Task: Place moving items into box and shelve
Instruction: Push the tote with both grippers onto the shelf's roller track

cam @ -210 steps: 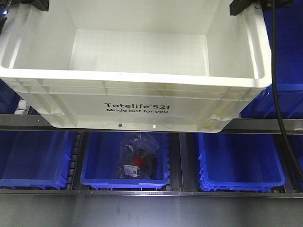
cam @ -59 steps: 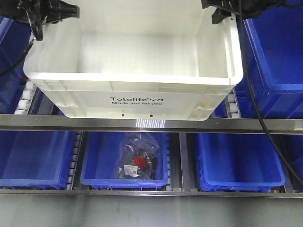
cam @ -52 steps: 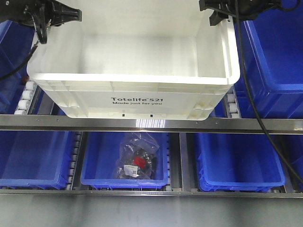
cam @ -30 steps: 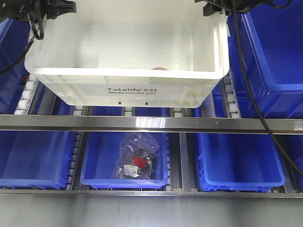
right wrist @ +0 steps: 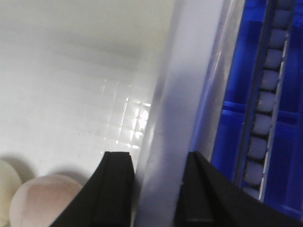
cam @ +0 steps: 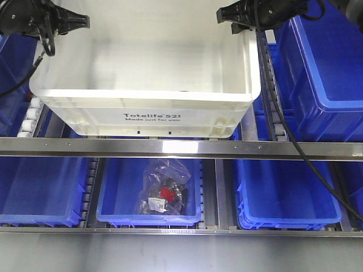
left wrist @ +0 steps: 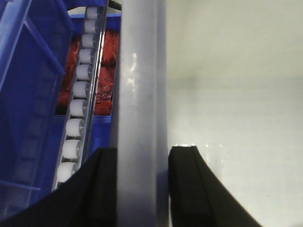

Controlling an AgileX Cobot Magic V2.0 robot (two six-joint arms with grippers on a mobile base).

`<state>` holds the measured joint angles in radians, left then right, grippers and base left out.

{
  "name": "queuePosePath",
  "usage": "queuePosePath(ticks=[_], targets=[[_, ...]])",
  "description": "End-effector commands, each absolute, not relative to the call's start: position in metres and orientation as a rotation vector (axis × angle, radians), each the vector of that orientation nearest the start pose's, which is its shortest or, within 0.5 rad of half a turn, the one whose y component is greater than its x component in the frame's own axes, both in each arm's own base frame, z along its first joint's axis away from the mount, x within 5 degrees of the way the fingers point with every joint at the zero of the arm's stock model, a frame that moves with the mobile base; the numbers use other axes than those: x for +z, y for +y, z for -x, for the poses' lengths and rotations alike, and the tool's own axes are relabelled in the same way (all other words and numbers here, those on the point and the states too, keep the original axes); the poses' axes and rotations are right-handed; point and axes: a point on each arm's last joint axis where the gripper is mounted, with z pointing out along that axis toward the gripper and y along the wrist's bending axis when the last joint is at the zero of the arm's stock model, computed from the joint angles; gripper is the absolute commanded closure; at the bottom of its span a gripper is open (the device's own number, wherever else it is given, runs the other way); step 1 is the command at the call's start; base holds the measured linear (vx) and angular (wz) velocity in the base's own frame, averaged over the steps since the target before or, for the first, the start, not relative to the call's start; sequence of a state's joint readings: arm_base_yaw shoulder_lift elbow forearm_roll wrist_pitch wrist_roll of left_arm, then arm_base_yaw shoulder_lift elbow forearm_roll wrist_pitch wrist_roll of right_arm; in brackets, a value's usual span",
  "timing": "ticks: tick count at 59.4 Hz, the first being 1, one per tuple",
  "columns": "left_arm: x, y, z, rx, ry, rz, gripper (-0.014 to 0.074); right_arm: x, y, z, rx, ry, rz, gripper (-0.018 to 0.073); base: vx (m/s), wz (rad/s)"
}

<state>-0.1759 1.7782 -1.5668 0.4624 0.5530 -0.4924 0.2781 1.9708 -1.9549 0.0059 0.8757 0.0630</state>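
Observation:
The white crate (cam: 147,107) printed "Totelife 521" sits on the upper tier of the metal rack (cam: 181,148), pushed in over the roller tracks. My left gripper (cam: 85,22) is shut on the crate's left rim (left wrist: 137,94), one finger (left wrist: 182,179) inside, one outside. My right gripper (cam: 222,16) is shut on the right rim (right wrist: 165,142) the same way. In the right wrist view a pinkish-beige bun (right wrist: 45,201) and the edge of a pale cream one (right wrist: 7,182) lie on the crate's floor. The front view shows only a sliver of a bun (cam: 182,90) over the near rim.
Blue bins flank the crate on the upper tier: one at right (cam: 317,62), one at left (cam: 11,56). The lower tier holds blue bins; the middle one (cam: 147,192) has a plastic bag with dark and red contents. Black cable (cam: 295,141) hangs from the right arm. White rollers (left wrist: 78,109) run left of the crate.
The crate has moved away from the camera and leftward, deeper onto the upper tier; both grippers went with it, still clamped on its rims.

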Motion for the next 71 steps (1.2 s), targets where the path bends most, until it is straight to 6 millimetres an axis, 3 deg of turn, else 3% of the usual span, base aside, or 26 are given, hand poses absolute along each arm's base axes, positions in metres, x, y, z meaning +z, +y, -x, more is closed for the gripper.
queuePosePath(ticks=[1,24,51,63,71], targets=[[0.377,-0.05,-0.41,0.109,1.967,-0.03,0.0594,0.403,0.12,-0.427,0.137,2.106,0.265,0.0561,0.0,0.0],[0.367,-0.051,-0.416,0.117,1.992,-0.033,0.0594,0.379,0.123,-0.437,0.13,2.185,0.273,0.0561,0.0,0.0],[0.368,-0.052,-0.416,0.11,1.982,-0.037,0.0589,0.381,0.123,-0.439,0.143,2.159,0.257,0.0549,0.0,0.0],[0.369,-0.052,-0.417,0.11,1.973,-0.049,0.047,0.381,0.123,-0.44,0.143,2.155,0.255,0.0479,0.0,0.0],[0.369,-0.052,-0.417,0.109,1.971,-0.05,0.0318,0.381,0.123,-0.44,0.141,2.154,0.255,0.0382,0.0,0.0]])
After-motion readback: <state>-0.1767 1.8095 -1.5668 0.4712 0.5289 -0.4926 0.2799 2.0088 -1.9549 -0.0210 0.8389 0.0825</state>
